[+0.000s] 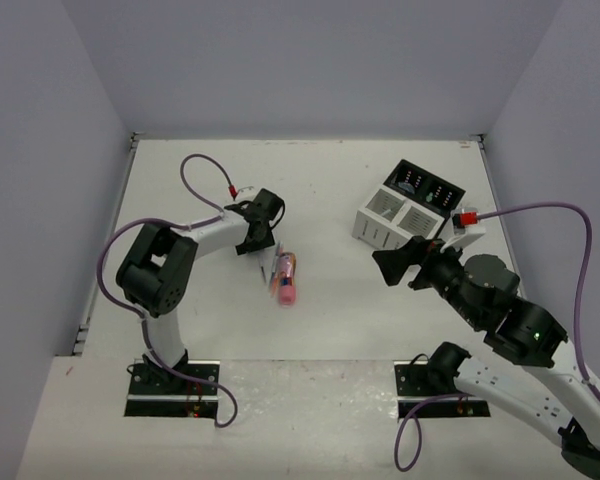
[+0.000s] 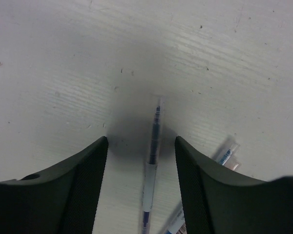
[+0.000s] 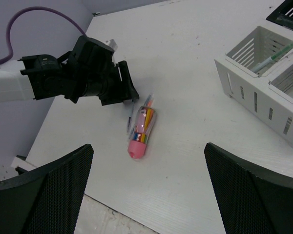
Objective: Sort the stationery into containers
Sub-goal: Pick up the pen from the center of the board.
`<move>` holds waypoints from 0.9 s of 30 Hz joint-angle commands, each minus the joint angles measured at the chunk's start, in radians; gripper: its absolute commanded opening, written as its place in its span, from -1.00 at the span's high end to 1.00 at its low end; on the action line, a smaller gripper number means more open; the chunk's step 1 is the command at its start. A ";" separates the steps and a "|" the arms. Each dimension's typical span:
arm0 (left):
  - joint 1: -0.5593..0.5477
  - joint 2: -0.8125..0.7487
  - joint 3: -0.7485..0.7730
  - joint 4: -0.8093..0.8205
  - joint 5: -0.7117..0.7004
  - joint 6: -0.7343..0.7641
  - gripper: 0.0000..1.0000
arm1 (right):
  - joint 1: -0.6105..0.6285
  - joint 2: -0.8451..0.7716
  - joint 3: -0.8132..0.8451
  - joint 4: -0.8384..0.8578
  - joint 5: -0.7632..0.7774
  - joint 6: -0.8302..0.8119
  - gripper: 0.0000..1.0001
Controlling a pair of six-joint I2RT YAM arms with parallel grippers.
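- Left gripper (image 2: 141, 141): jaws spread, straddling a clear pen (image 2: 154, 146) without touching it.
- Right gripper (image 1: 388, 265): jaws wide apart, holding nothing; pink tube (image 3: 140, 132) lies ahead, between its fingers.

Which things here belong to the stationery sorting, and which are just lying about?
Job: pen inside the open left end effector; second pen; pink cylinder; stored pen in a white cell; white organizer half; black organizer half.
Lying about: only fixtures: purple cable, base plates.
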 commanded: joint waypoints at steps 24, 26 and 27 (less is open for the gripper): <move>-0.008 -0.604 -0.173 0.404 -0.056 0.272 1.00 | 0.000 -0.066 -0.006 0.053 0.117 -0.007 -0.97; -0.079 -0.620 -0.192 0.616 -0.068 0.334 1.00 | 0.001 -0.080 -0.006 0.045 0.144 0.006 -0.97; -0.113 -0.613 -0.189 0.688 -0.077 0.363 1.00 | 0.001 -0.088 -0.009 0.045 0.157 0.013 -0.96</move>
